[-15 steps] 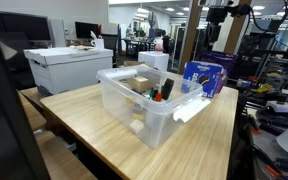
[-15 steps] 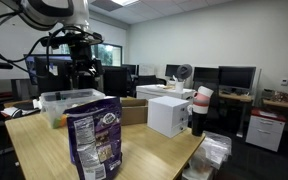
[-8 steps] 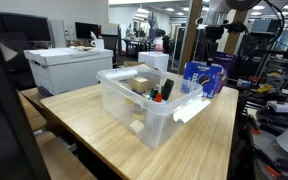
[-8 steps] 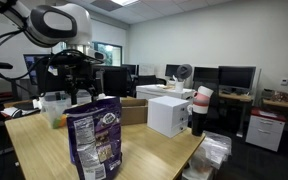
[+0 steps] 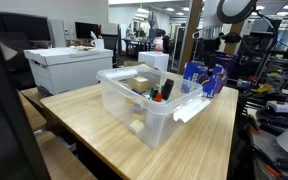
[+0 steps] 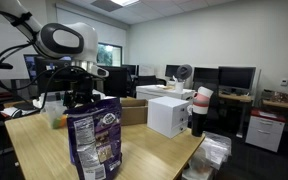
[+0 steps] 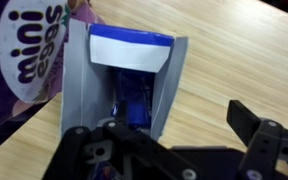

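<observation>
Since a second ago I have come mostly straight down: the purple mini eggs bag [image 7: 29, 60] now sits at my left, the blue-topped carton [image 7: 124, 85] just beside it lies under my claw [image 7: 164, 130], spread wide and empty, with wooden table [image 7: 229, 55] to the right

Pale wooden table [image 5: 89, 118] carrying a bin, boxes and a snack bag.

A clear plastic bin [image 5: 144, 105] stands on the middle of the top, its long side running toward the near edge in an exterior view. At the corner beyond it, a purple snack bag [image 5: 227, 61] stands upright; the wrist view shows a grey-and-blue carton [image 7: 129, 70] standing on the bare wood [image 7: 234, 60], touching the bag [image 7: 34, 50]. A cardboard box [image 6: 134, 110] and a white box [image 6: 168, 115] sit side by side along another edge, well apart from the bag [image 6: 94, 140].
</observation>
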Tool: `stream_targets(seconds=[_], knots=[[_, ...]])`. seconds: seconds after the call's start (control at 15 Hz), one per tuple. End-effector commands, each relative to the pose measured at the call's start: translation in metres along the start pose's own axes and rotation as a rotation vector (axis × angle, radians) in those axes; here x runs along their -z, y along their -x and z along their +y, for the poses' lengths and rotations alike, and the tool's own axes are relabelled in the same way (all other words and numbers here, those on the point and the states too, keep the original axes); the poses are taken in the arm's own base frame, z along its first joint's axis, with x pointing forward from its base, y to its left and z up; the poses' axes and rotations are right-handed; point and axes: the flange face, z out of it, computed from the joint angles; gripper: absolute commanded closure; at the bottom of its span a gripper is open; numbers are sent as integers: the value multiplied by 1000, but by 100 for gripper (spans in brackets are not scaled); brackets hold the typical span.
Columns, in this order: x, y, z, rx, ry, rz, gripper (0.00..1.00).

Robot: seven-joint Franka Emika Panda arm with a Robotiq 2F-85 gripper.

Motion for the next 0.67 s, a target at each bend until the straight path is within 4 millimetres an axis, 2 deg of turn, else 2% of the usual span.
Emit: stream_targets(seconds=[0.0, 0.6], knots=[[-11, -4, 2, 3, -21, -17, 0], [-18, -8, 2, -37, -59, -9, 0]])
